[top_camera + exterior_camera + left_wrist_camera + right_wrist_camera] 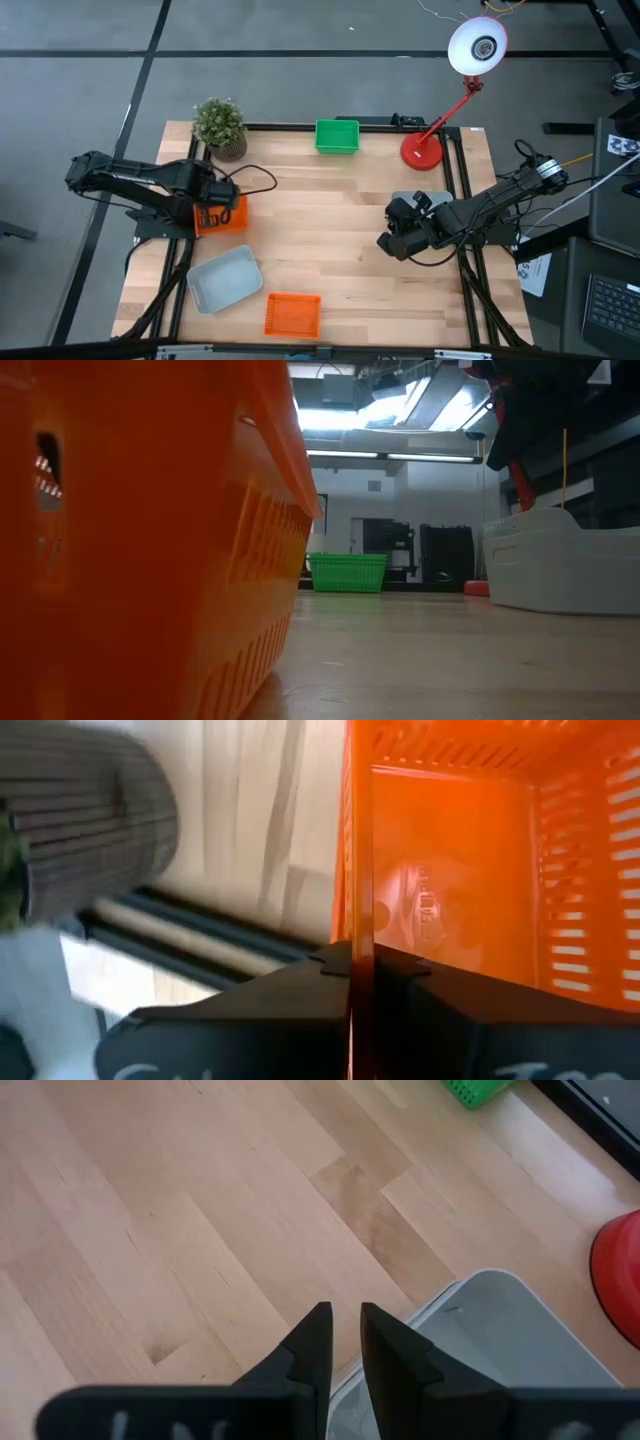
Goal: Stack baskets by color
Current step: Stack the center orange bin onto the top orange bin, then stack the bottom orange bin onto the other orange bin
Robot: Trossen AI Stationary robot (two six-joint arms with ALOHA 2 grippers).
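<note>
The surface (pixel 180 1220) is seen as pale, smooth matt wood; the orange basket (pixel 470 870) as glossy, slotted plastic; the grey basket (pixel 500 1340) as smooth plastic.
</note>
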